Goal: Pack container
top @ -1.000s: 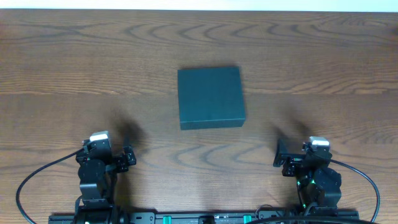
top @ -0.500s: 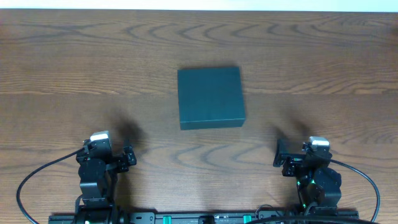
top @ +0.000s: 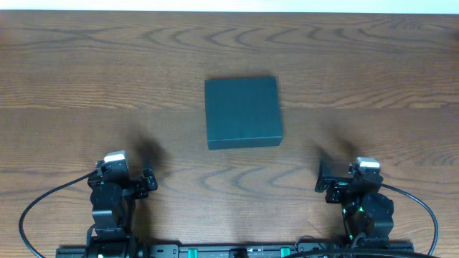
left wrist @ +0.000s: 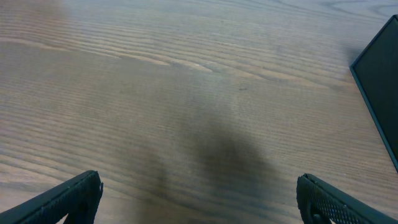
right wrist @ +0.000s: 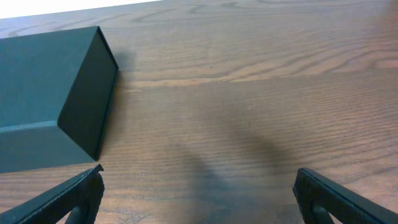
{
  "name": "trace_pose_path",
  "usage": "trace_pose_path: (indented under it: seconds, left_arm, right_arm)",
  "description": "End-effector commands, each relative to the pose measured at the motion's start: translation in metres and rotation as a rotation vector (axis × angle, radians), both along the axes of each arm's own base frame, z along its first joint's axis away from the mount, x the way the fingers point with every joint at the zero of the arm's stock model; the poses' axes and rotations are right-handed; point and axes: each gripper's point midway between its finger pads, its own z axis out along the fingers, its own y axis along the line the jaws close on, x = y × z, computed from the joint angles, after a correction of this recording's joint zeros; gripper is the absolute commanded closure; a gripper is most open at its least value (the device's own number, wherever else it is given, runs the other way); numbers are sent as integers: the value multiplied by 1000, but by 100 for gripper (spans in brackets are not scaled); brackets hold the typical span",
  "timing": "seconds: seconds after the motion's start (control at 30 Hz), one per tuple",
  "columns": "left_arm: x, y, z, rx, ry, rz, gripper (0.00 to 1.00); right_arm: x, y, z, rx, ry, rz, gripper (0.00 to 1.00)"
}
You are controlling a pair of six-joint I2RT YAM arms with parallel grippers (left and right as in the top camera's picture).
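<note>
The container [top: 242, 112] is a dark teal-green square box, lid shut, lying flat at the middle of the wooden table. Its edge shows at the right of the left wrist view [left wrist: 380, 93] and its corner at the left of the right wrist view [right wrist: 56, 118]. My left gripper [left wrist: 199, 202] is open and empty at the near left of the table, also seen from overhead [top: 147, 180]. My right gripper [right wrist: 196, 199] is open and empty at the near right [top: 323, 183]. Both are well short of the box.
The wooden table [top: 86, 86] spreads on all sides of the box. A black rail with the arm bases [top: 237, 251] runs along the near edge, with cables looping at both ends. No other objects show.
</note>
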Motion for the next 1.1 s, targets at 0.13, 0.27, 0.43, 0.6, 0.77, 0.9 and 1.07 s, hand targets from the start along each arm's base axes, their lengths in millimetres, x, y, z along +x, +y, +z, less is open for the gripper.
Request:
trace_pose_path:
  seconds: [0.13,0.27,0.43,0.6,0.77,0.9,1.07]
  left_arm:
    - [-2,0,-13,7,31,-2,2]
    - [-2,0,-13,7,31,-2,2]
    - [-2,0,-13,7,31,-2,2]
    - [-2,0,-13,7,31,-2,1]
    - [-2,0,-12,7,28,0,2]
    - [-2,1,-6,9,-1,3,1]
    - [0,1,16,10,-107,4,2]
  right_arm:
    - [0,-2,-2,12,-2,-17,1]
    - [0,-2,-2,12,-2,-17,1]
    - [0,-2,-2,12,-2,-17,1]
    - [0,-2,-2,12,-2,-17,1]
    - [0,-2,-2,12,-2,-16,1]
    - [0,-2,-2,12,-2,-17,1]
    - [0,-2,-2,12,-2,-17,1]
